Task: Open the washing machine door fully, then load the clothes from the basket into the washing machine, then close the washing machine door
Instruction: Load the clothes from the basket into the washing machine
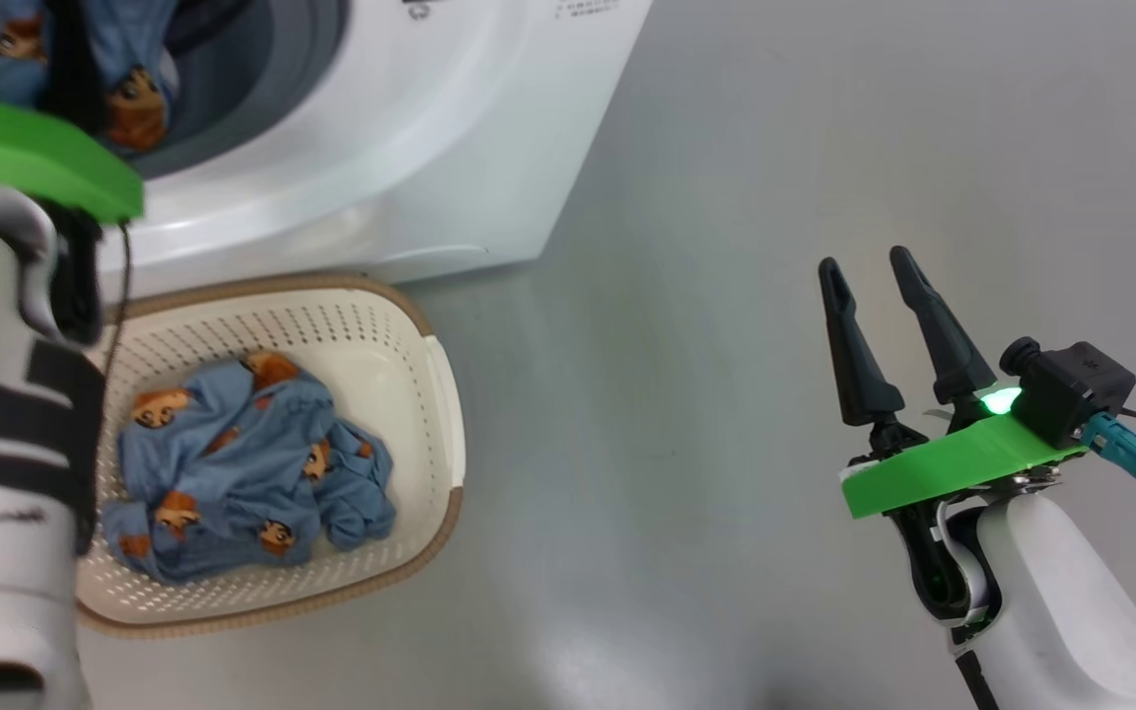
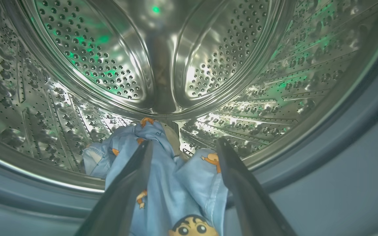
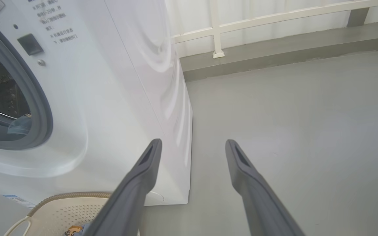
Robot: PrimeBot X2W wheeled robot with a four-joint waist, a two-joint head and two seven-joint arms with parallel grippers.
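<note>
Left end effector (image 2: 185, 141), fingers spread, lets a soft blue cartoon-boy-print garment (image 2: 162, 170) slump into the perforated steel drum (image 2: 94, 49) at 10 o'clock. The right end effector (image 1: 864, 258) waits open at 4 o'clock, clear of the cream perforated plastic basket (image 1: 442, 394).

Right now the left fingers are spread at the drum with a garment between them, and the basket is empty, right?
Not quite: the basket is not empty. The head view shows a heap of blue clothes lying in it. The rest holds: the left fingers are spread at the drum with a garment between them.
</note>
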